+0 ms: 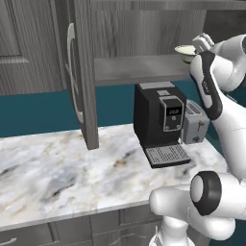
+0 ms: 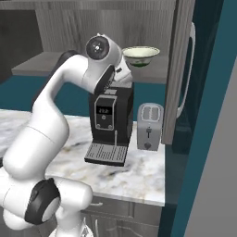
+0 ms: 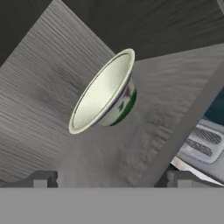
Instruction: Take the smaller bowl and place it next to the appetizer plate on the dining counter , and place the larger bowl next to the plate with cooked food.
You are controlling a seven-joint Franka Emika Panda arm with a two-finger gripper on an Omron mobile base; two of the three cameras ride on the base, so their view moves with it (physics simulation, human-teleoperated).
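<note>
The small cream-white bowl with a thin rim and a green and blue pattern on its outer wall point(image 3: 103, 92) stands upright on the grey wood-grain shelf of the open upper cabinet point(image 2: 152, 74), above the black coffee machine point(image 2: 110, 125) and the silver toaster point(image 2: 150, 126) on the marble worktop point(image 1: 57, 168). The two-finger gripper point(image 3: 112, 179) is raised to shelf level just short of the bowl, its jaws spread wide and holding nothing. The bowl looks rigid, light and smooth-glazed, probably ceramic, so likely slippery and breakable if dropped. Its thin rim seems the best hold: one finger inside, one outside the near wall, since the round body offers no flat faces.
</note>
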